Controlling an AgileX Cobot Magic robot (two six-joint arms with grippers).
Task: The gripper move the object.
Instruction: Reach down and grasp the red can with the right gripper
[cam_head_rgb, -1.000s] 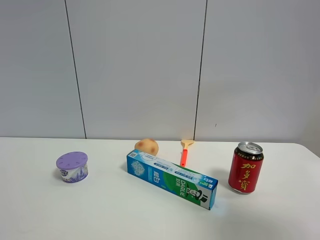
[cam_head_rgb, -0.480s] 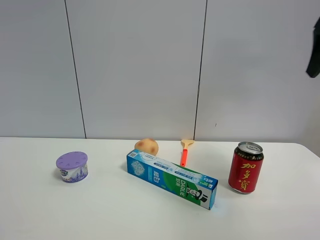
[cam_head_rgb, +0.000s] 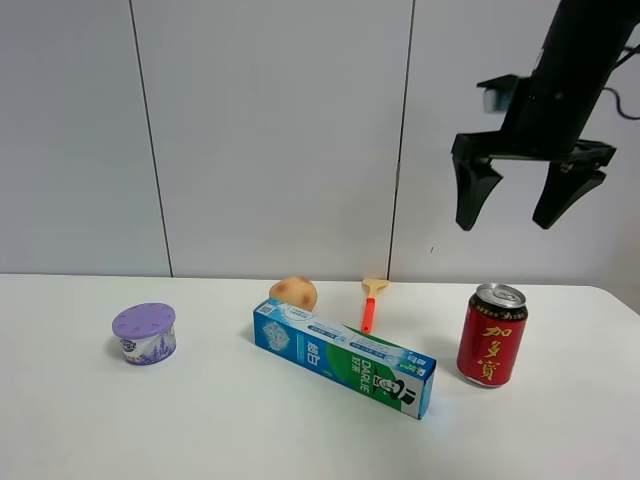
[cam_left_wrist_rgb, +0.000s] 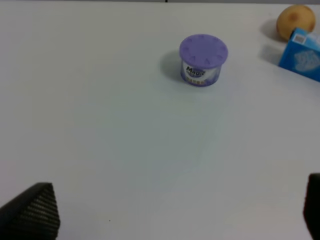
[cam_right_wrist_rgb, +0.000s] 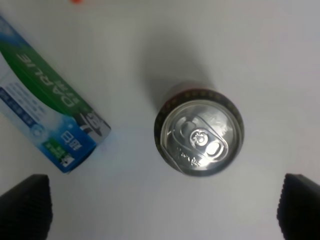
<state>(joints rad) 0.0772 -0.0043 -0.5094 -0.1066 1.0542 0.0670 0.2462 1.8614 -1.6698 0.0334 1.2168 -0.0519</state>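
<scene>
Currently my right end effector (cam_head_rgb: 505, 224) hangs high above the tabletop (cam_head_rgb: 200, 425), in front of the pale wall panels. Its black fingers (cam_head_rgb: 470, 195) point down and are spread wide apart, holding nothing. The red can (cam_head_rgb: 492, 340) stands upright near the right side of the tabletop, below the end effector and well apart from the fingertips. In my right wrist view its silver top with the pull tab lies between the two dark fingertips, and neither touches it.

A blue-green toothpaste box (cam_head_rgb: 345, 357) lies flat and slanted toward the middle of the tabletop. Its nearer end is close to the can but apart from it. Behind the box sit a potato (cam_head_rgb: 293, 293) and a small orange tool (cam_head_rgb: 368, 310), side by side near the wall. A cup with a purple lid (cam_head_rgb: 145, 335) stands on the left, well apart from everything else.

My left end effector (cam_left_wrist_rgb: 170, 212) is also open and empty. Its wrist view shows the two fingertips at opposite edges with bare tabletop between them, and the purple-lidded cup well beyond them.
</scene>
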